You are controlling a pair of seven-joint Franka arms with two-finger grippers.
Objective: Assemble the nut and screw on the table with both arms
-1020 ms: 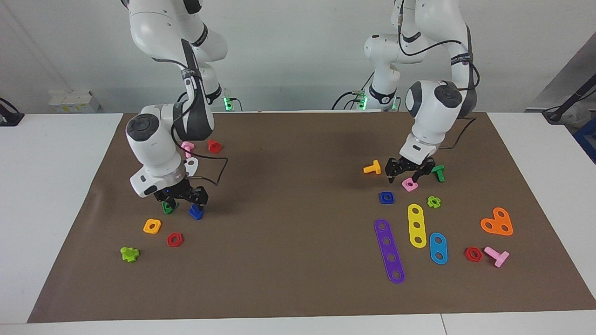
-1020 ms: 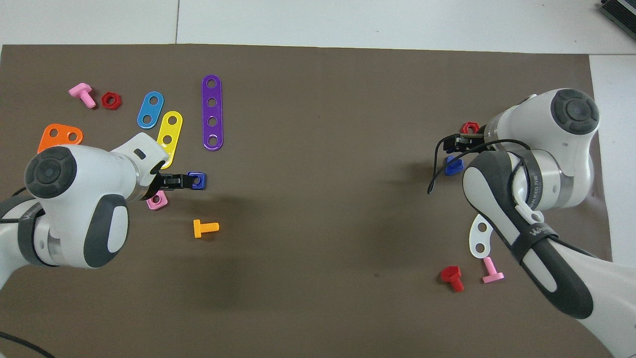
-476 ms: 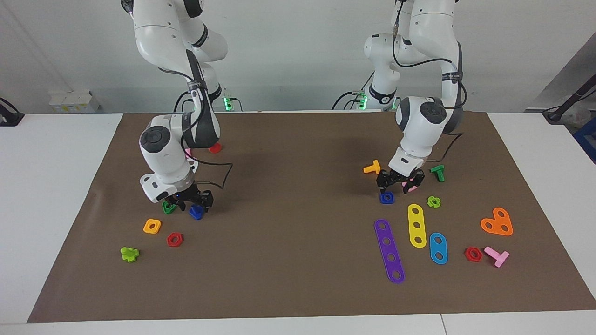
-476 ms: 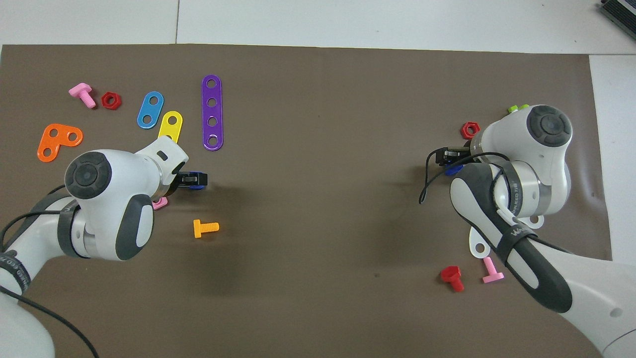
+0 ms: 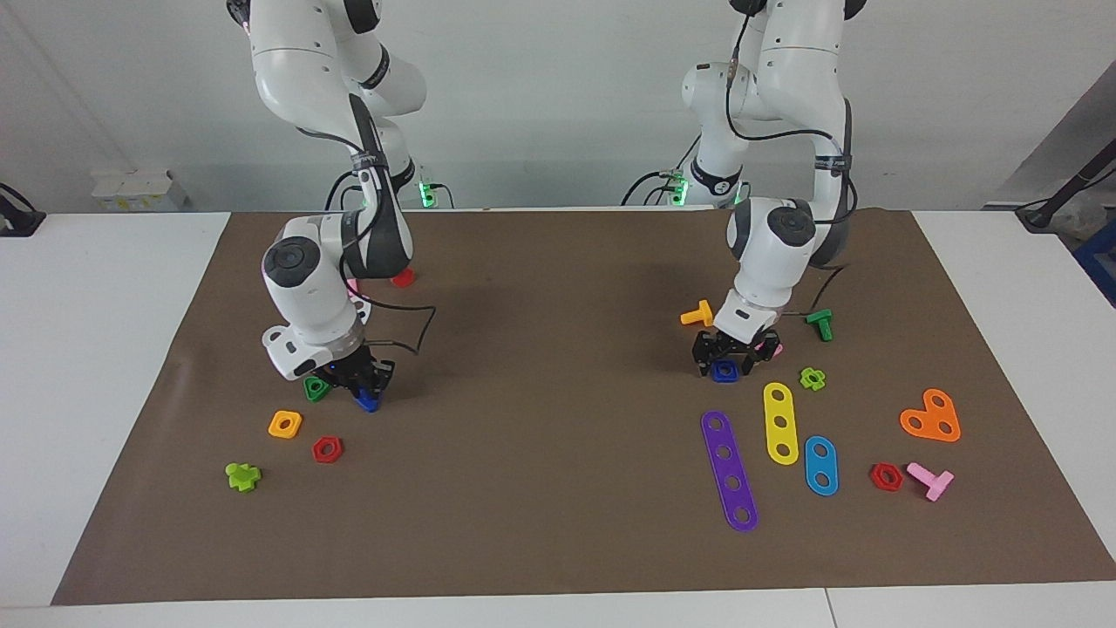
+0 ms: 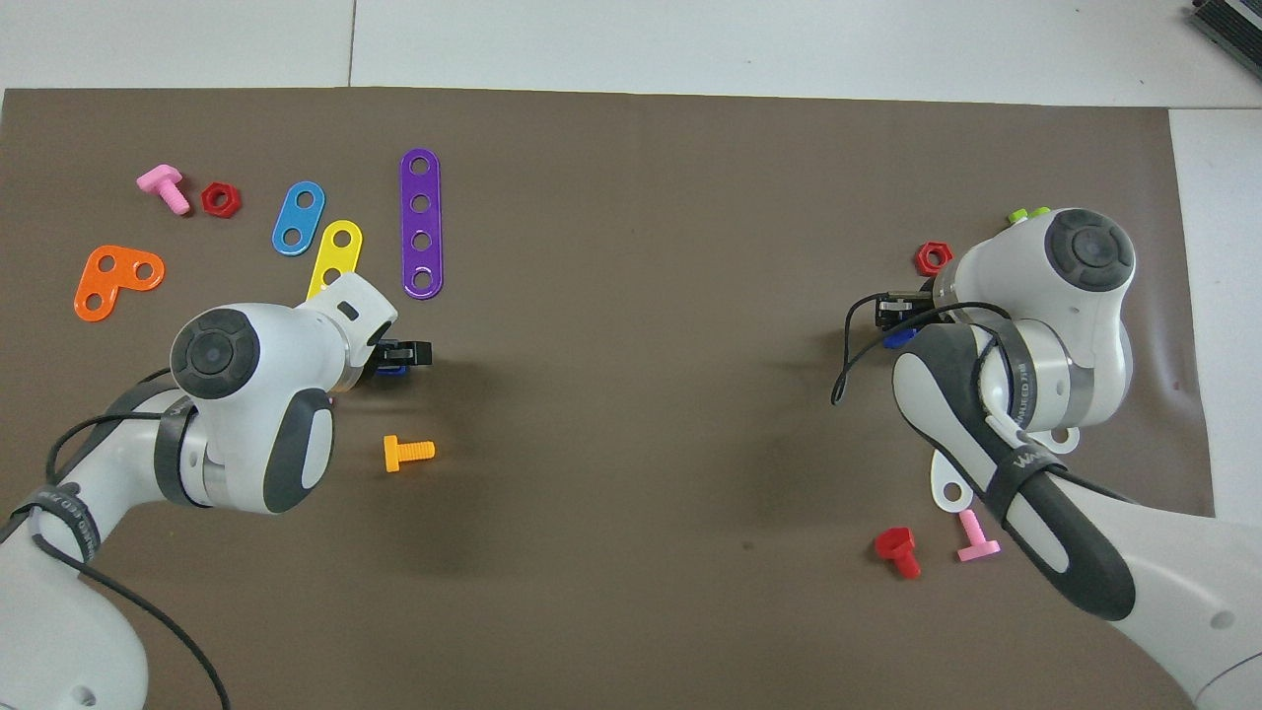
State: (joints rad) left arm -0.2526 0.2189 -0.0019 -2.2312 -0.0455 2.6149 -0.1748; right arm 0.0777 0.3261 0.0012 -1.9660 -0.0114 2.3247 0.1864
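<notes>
The blue nut (image 5: pixel 724 373) lies flat on the brown mat (image 5: pixel 558 506) toward the left arm's end; in the overhead view only its edge (image 6: pixel 392 372) shows under the hand. My left gripper (image 5: pixel 723 365) is low over it, open, one finger on each side. The blue screw (image 5: pixel 369 402) sits on the mat toward the right arm's end, and a sliver of it shows in the overhead view (image 6: pixel 894 341). My right gripper (image 5: pixel 363 386) is down on the screw with its fingers drawn in on it.
A green triangular nut (image 5: pixel 314 389), an orange-yellow square nut (image 5: pixel 285 424) and a red hex nut (image 5: pixel 327 449) lie close to the screw. A pink square nut (image 5: pixel 772 351), an orange bolt (image 5: pixel 697 315), a yellow strip (image 5: pixel 781 422) and a purple strip (image 5: pixel 729 471) surround the blue nut.
My left gripper moved from over the pink nut down onto the blue nut. My right gripper lowered onto the blue screw and its fingers narrowed.
</notes>
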